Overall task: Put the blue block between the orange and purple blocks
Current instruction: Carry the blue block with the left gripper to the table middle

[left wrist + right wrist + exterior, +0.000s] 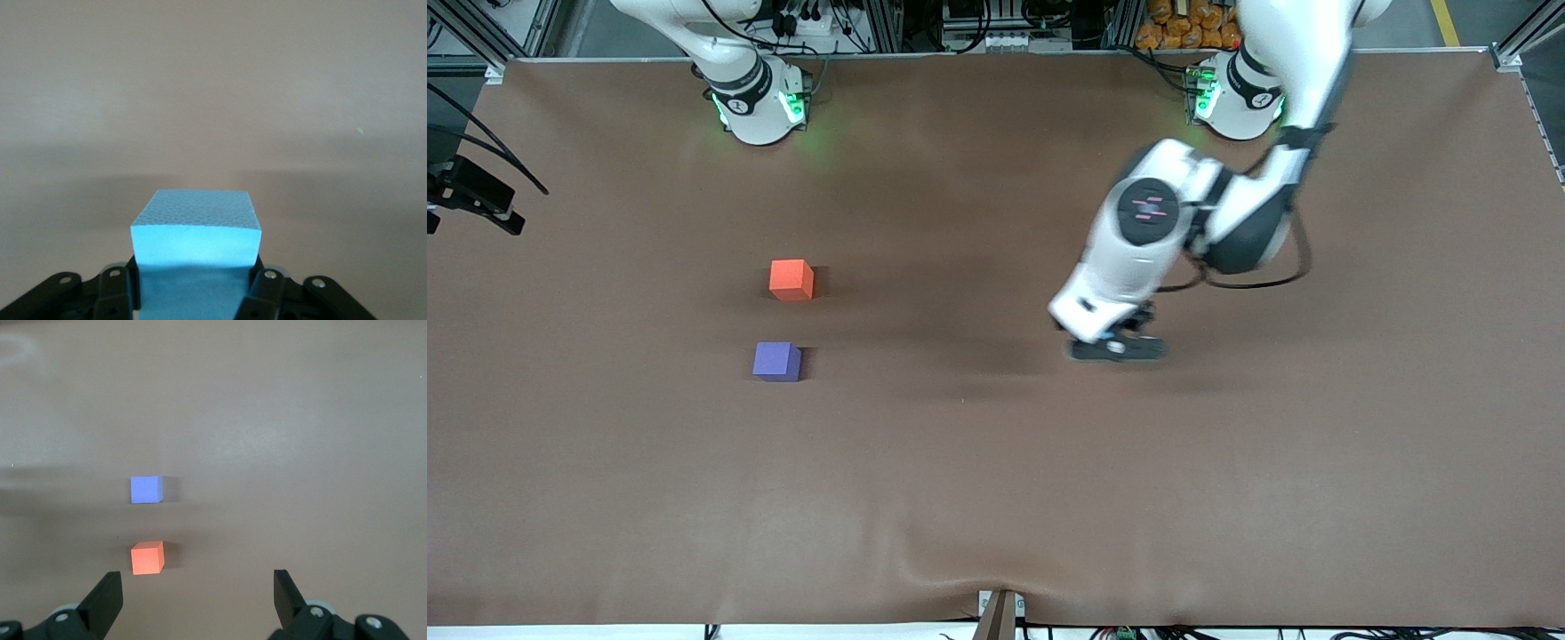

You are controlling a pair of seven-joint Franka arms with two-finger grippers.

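The blue block (195,237), a light sky-blue cube, sits between the two black fingers of my left gripper (194,283), which is shut on it. In the front view that gripper (1117,345) hangs well above the middle of the brown table, and the hand hides the block. The orange block (791,279) and the purple block (776,362) rest toward the right arm's end, a small gap between them, the purple one nearer the front camera. My right gripper (197,600) is open and empty, high above the orange block (147,558) and the purple block (146,489).
A brown cloth (996,489) covers the whole table. My right gripper juts in at the right arm's end. A small bracket (1000,613) sits at the table edge nearest the front camera. Both arm bases (760,102) stand along the edge farthest from it.
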